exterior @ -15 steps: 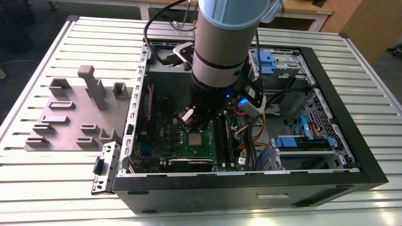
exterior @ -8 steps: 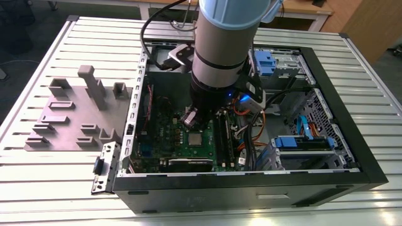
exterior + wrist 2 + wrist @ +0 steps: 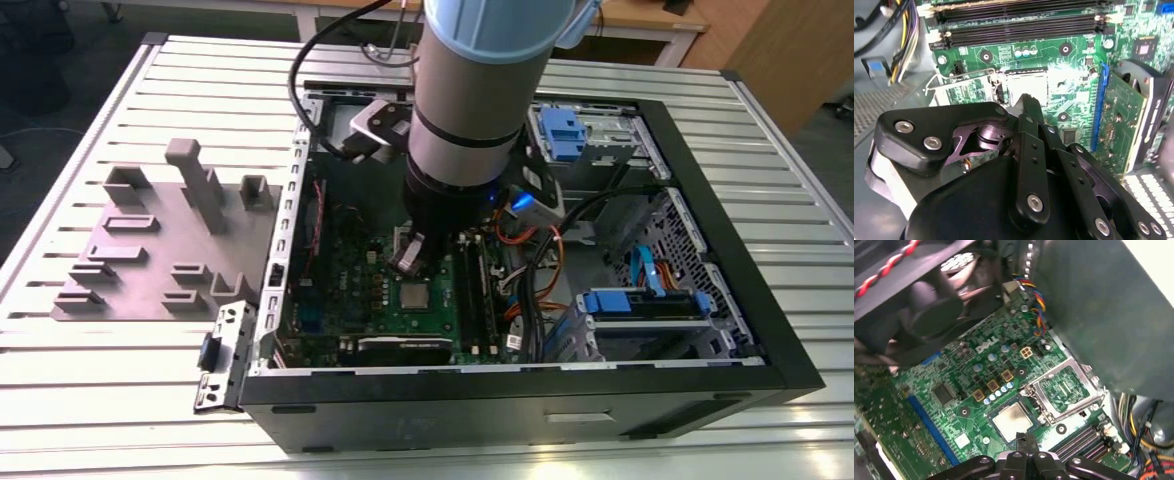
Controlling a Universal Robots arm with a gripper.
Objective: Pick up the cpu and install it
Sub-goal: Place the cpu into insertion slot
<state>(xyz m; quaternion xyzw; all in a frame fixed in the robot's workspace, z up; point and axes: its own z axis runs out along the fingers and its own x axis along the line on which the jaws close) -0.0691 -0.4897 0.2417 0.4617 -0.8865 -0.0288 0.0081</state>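
The small, flat, square, silver-grey cpu point(image 3: 1013, 417) lies seated in the socket of the green motherboard point(image 3: 961, 415); the rectangular silver metal socket frame point(image 3: 1066, 390) stands hinged open just beside it; the black gripper point(image 3: 1027, 437) hangs near the cpu's edge, fingers closed together and empty; contact cannot be told.

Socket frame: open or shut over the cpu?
Open. In the first wrist view the socket frame lies flipped back beside the uncovered cpu.
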